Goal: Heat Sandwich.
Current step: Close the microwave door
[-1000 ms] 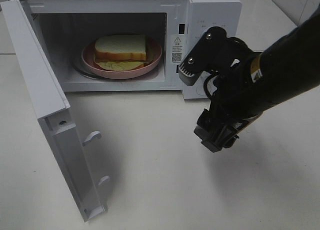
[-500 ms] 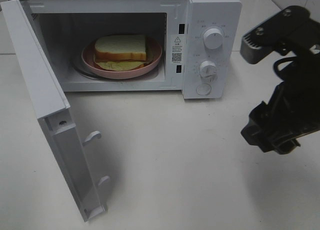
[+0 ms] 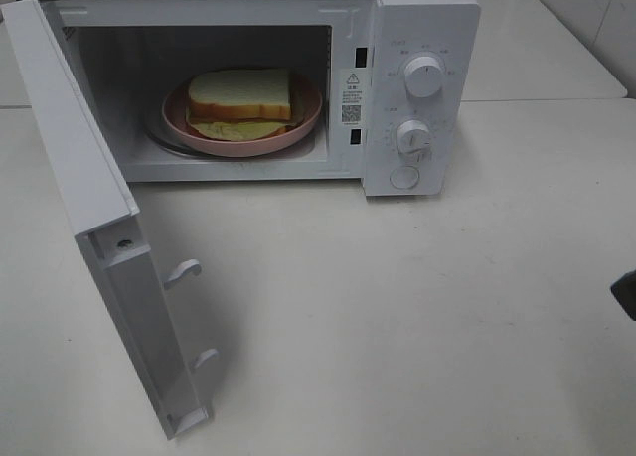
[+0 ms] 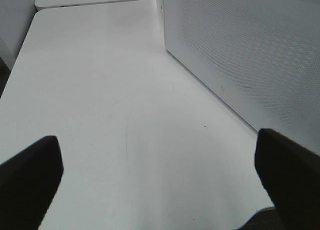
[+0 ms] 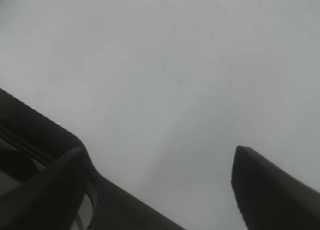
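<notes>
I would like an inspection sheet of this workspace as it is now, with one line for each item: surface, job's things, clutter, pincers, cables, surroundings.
Surface: white table, no spills or marks seen.
Job's things: the sandwich lies on the pink plate inside the microwave; the door stands wide open.
Clutter: nothing seen.
Pincers: left pincer open, holding nothing; right pincer open, holding nothing; each is over bare table, away from the sandwich.
Cables: nothing seen.
Surroundings: white tiled wall behind, at the right.
</notes>
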Controlling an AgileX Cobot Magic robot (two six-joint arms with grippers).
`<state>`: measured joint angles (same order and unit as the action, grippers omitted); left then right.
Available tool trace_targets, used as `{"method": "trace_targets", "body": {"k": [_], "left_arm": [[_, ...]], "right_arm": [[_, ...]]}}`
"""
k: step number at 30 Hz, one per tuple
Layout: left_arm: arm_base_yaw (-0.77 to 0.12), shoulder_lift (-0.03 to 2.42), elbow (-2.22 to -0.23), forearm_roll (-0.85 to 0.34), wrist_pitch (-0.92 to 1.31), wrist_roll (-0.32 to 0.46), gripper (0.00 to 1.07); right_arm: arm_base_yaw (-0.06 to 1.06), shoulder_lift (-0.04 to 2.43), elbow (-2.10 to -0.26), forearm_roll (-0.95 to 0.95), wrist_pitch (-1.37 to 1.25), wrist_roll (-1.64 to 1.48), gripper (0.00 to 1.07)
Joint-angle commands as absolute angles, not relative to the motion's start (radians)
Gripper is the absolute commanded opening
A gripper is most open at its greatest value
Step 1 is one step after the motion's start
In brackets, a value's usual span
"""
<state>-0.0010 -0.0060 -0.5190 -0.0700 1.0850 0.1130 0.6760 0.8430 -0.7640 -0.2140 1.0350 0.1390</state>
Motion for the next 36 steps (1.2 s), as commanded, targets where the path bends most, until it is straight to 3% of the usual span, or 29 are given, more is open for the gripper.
{"method": "trace_targets", "body": {"k": [1, 13, 22, 36], "left_arm": [[0.001, -0.021, -0.519, -0.067, 1.071, 0.113, 1.00], [0.001, -0.021, -0.519, -0.067, 1.071, 0.113, 1.00], [0.001, -0.021, -0.519, -0.067, 1.071, 0.113, 1.00], [0.001, -0.021, -0.519, -0.067, 1.071, 0.113, 1.00]], "right_arm": [[0.677, 0.789, -0.760, -0.175, 1.079, 0.148, 0.76], [0.660, 0.618, -0.710, -0.162, 1.127, 0.148, 0.76], [0.447, 0.423, -0.635, -0.158, 1.144, 0.076, 0.76], [0.265, 0.208, -0.544, -0.060, 1.137, 0.066, 0.76]]}}
